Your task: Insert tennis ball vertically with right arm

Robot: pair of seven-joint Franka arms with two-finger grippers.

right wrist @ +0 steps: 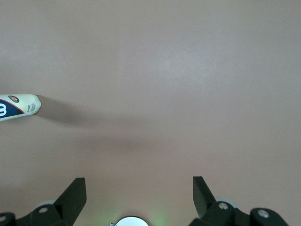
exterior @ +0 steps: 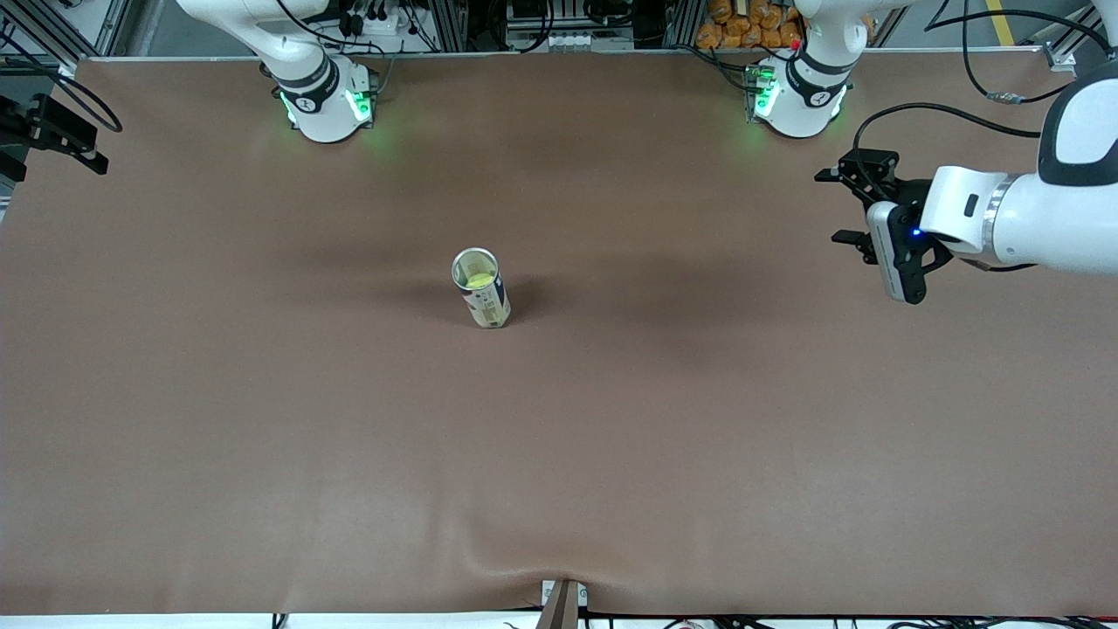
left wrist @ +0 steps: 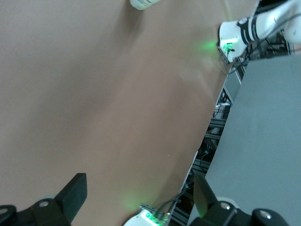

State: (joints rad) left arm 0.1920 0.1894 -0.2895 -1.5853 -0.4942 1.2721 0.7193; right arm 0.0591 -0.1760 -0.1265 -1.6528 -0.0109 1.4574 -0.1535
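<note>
a brown table point(exterior: 611, 454) fills nearly the whole front view, its surface smooth and matte, with soft darker shadows near the middle. at the edge nearest the front camera the covering puckers into a small wrinkle around a grey bracket point(exterior: 563, 601) fixed there. above the table's top edge, between metal frame rails, sit tangled black cables point(exterior: 367, 17) and a heap of orange packets point(exterior: 751, 26). the right arm's black gripper juts in at its end of the table. a grey floor point(left wrist: 263, 136) shows past the table's edge in the left wrist view.
</note>
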